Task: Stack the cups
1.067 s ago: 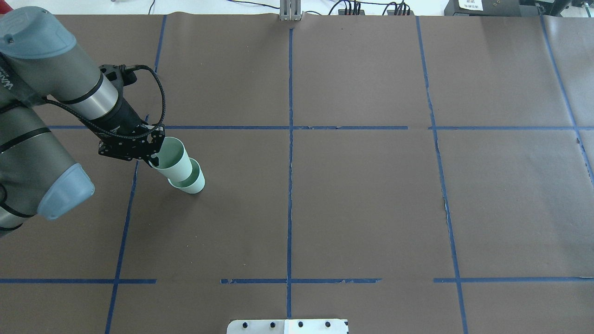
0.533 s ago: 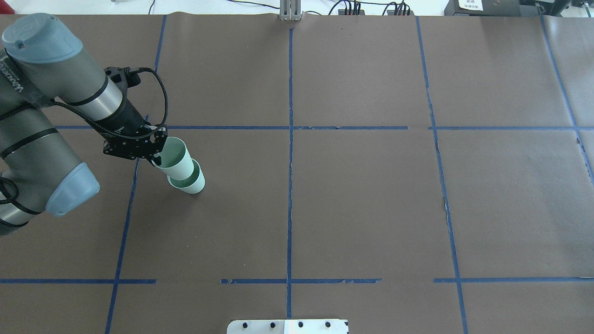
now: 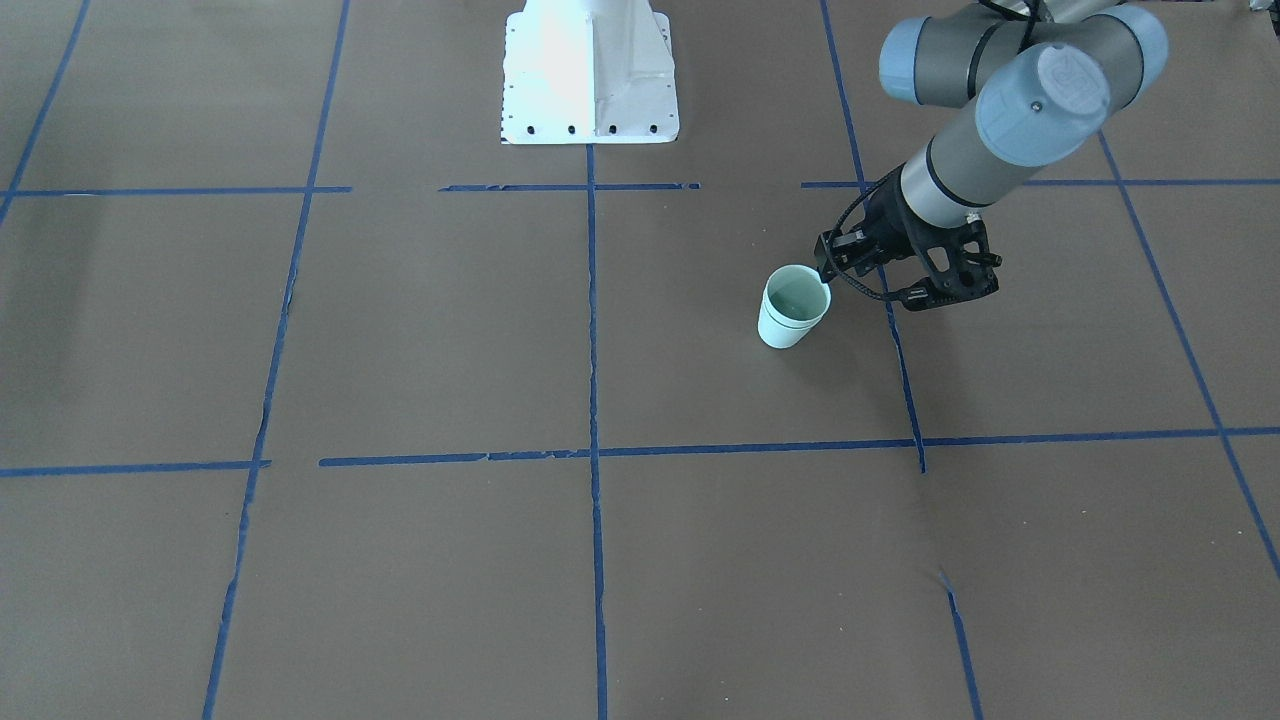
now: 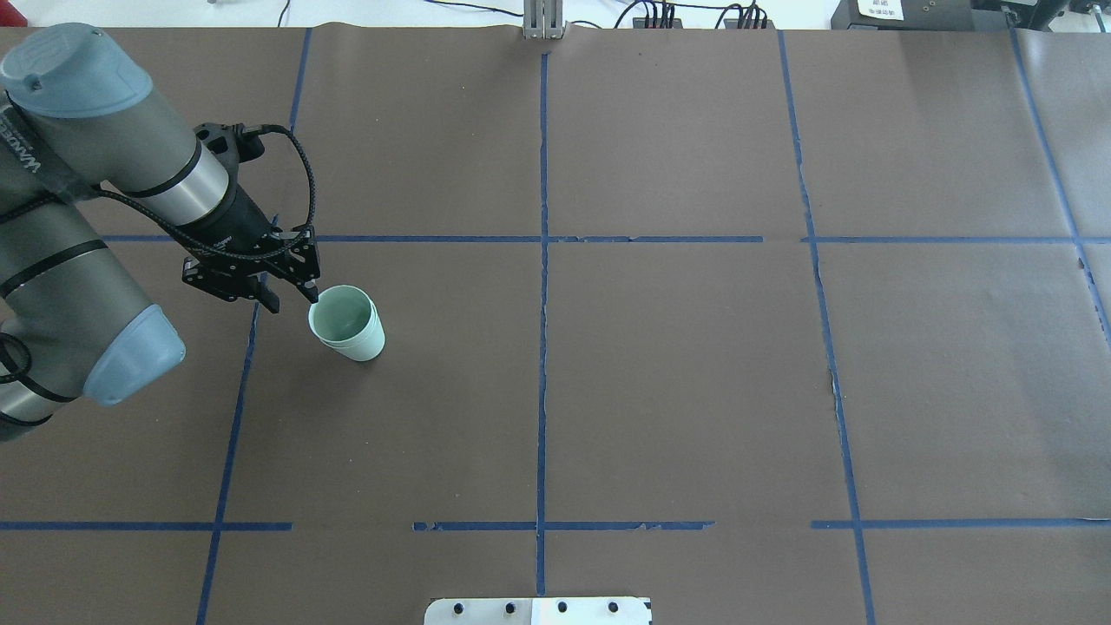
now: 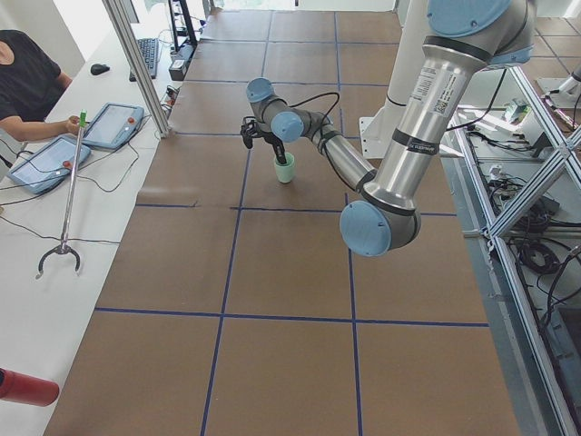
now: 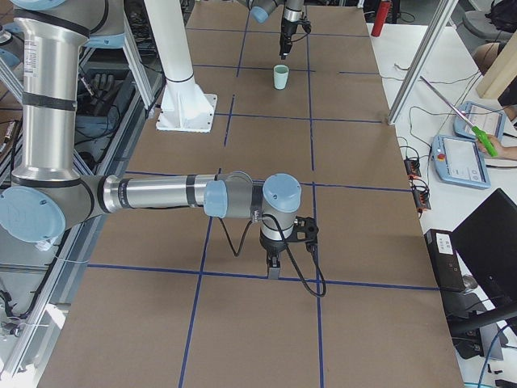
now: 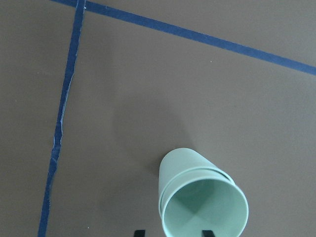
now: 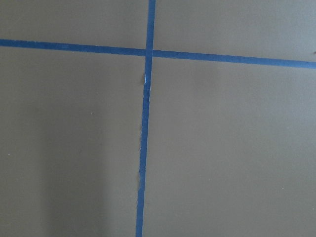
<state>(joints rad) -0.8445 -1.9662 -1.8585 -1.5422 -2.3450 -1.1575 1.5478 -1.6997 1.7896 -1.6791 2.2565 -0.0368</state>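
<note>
The two pale mint-green cups (image 4: 349,324) stand nested upright on the brown paper, the inner cup (image 7: 205,211) seated in the outer cup (image 7: 177,165). They also show in the front view (image 3: 793,310) and small in the side views (image 5: 285,169) (image 6: 280,77). My left gripper (image 4: 291,300) is open and empty, just left of the stack, with one fingertip (image 4: 312,295) close to the rim; it also shows in the front view (image 3: 868,290). My right gripper (image 6: 275,271) hangs low over a tape crossing far from the cups; I cannot tell whether it is open or shut.
Blue tape lines (image 4: 543,260) divide the brown paper (image 4: 677,373) into squares. The robot's white base plate (image 3: 590,75) stands at the table's robot side. An operator and tablets (image 5: 113,123) sit beyond the far edge.
The upper cup, held tilted above the lower one, now sits fully nested in it. My left gripper has opened and let it go.
</note>
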